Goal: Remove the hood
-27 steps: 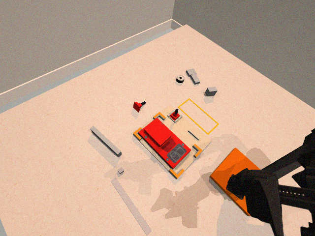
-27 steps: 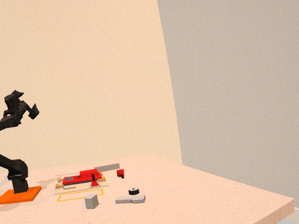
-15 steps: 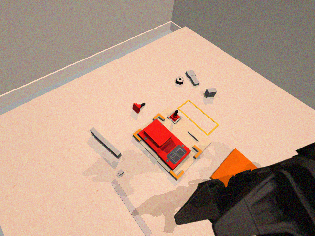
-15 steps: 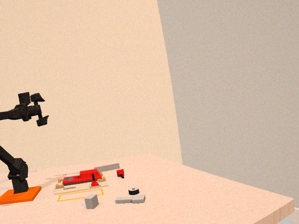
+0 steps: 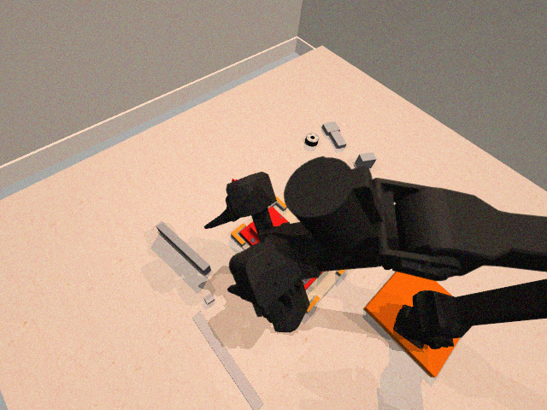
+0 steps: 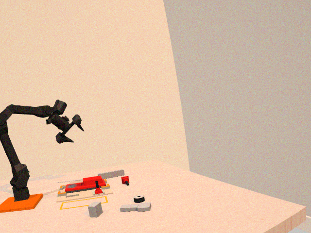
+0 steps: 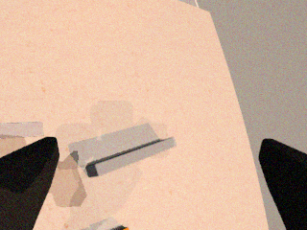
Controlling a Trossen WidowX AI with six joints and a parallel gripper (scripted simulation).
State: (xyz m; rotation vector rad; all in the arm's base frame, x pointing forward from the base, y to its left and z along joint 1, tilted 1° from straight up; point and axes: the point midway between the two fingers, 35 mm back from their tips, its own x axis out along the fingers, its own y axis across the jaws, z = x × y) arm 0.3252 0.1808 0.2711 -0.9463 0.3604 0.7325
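Observation:
The red toy car (image 5: pixel 277 216) (image 6: pixel 85 186) sits between orange corner blocks on a pale board (image 6: pixel 60 199). In the exterior view it has a raised red block (image 6: pixel 92 180) and a grey panel (image 6: pixel 72 186) at the end nearer the arm base; I cannot tell for certain which part is the hood. The marked area, a yellow outline (image 6: pixel 107 199), lies on the table beside the board; the arm hides it in the top view. My gripper (image 5: pixel 217 258) (image 6: pixel 78 136) (image 7: pixel 160 149) is open and empty, high above the car and board.
A red piece with a black peg (image 6: pixel 98 191) stands on the board; another (image 6: pixel 125 179) lies beyond. A grey block (image 5: pixel 366 160) (image 6: pixel 95 209), stepped grey piece (image 5: pixel 334 135) (image 6: pixel 135 207) and black-and-white ring (image 5: pixel 311 138) (image 6: pixel 139 198) lie near the outline. A long grey bar (image 5: pixel 183 248) (image 6: pixel 111 174) (image 7: pixel 131 156) lies behind the car.

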